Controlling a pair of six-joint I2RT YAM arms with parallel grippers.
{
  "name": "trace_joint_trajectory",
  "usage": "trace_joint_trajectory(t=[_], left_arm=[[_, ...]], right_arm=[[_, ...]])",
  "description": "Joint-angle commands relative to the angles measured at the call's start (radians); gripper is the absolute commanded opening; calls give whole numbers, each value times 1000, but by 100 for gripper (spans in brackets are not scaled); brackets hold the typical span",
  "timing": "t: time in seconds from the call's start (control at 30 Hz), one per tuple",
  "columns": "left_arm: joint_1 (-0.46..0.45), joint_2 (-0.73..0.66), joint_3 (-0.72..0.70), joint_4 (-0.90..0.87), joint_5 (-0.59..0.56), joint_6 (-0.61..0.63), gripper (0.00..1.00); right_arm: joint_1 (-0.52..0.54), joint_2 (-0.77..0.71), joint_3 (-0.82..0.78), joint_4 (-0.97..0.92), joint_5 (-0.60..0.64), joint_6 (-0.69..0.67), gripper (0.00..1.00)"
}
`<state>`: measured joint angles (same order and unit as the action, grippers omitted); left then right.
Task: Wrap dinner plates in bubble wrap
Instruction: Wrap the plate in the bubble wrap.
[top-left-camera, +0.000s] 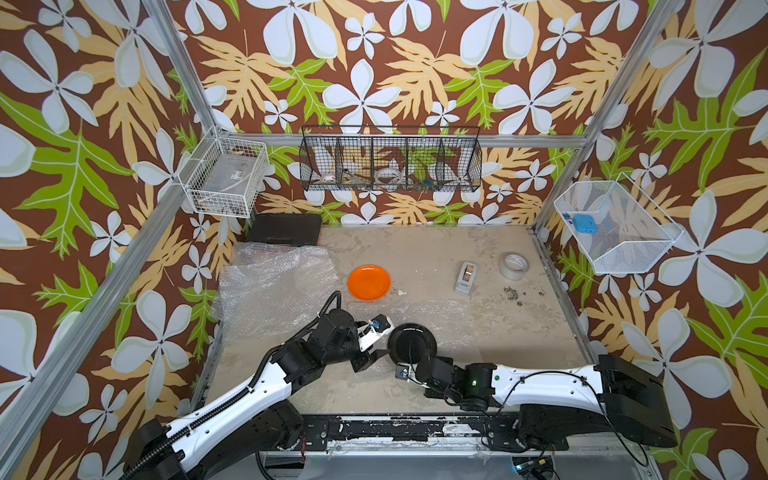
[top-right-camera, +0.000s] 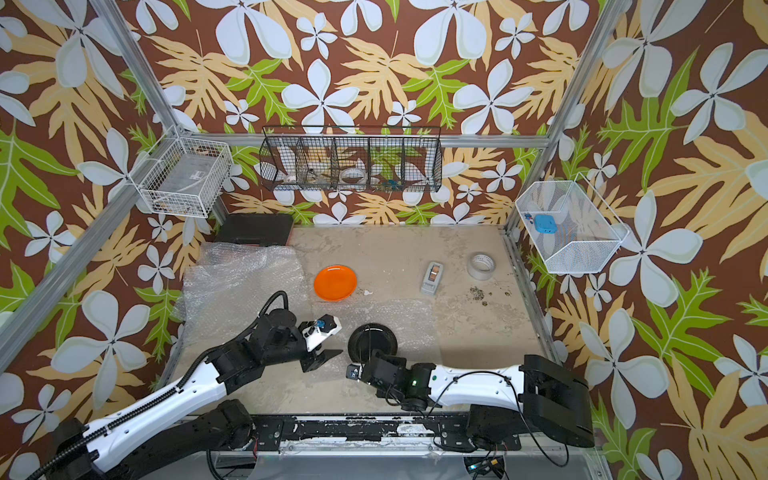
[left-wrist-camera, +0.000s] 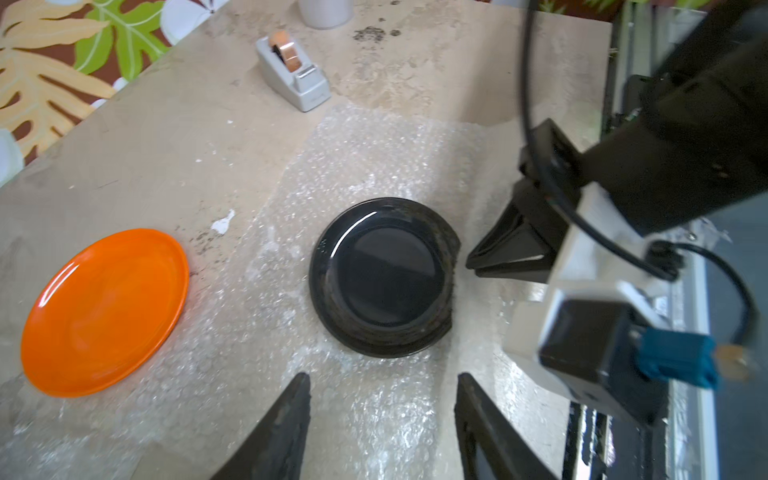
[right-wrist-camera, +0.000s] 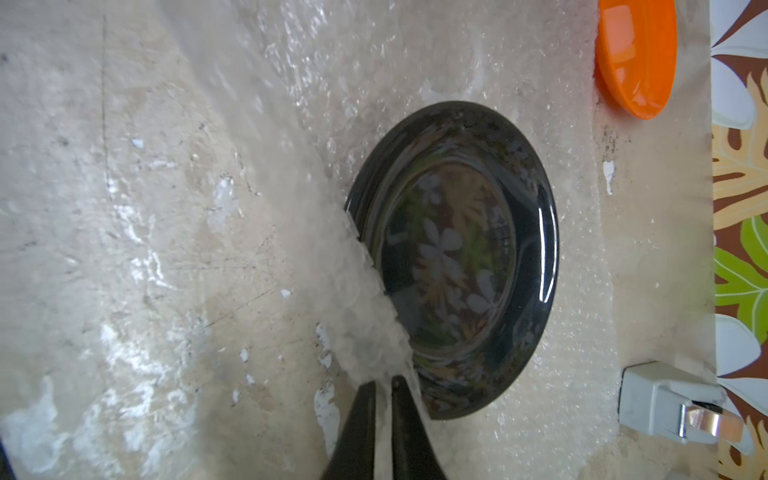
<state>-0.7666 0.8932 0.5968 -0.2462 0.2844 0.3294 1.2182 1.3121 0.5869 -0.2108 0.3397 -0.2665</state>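
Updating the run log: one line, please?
right gripper: shut on bubble wrap | left gripper: open, empty | black plate: on bubble wrap

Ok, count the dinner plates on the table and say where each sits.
2. The orange plate lies near the middle, beside the crumpled bubble wrap. The black plate sits nearer the front on a flat bubble wrap sheet. Another could be hidden under the wrap.

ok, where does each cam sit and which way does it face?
Top views: high at the robot's end, looking down over the table; left arm and right arm reach in.
Left wrist: above the open left claw, facing the black plate on bubble wrap; right claw shows.
Right wrist: along the right claw, shut on a lifted wrap edge beside that plate.
Shared: all show the black plate and orange plate.
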Motion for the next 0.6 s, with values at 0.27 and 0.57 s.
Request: trace_joint_trajectory(t=[0.27,0.57], left_arm=[[1,139,-46,-8,204,189,64],[-8,263,-34,20,257,189,64]], right_arm=[[-74,12,16,24,-123,28,7],[-93,8,21,36,-133,53,6]])
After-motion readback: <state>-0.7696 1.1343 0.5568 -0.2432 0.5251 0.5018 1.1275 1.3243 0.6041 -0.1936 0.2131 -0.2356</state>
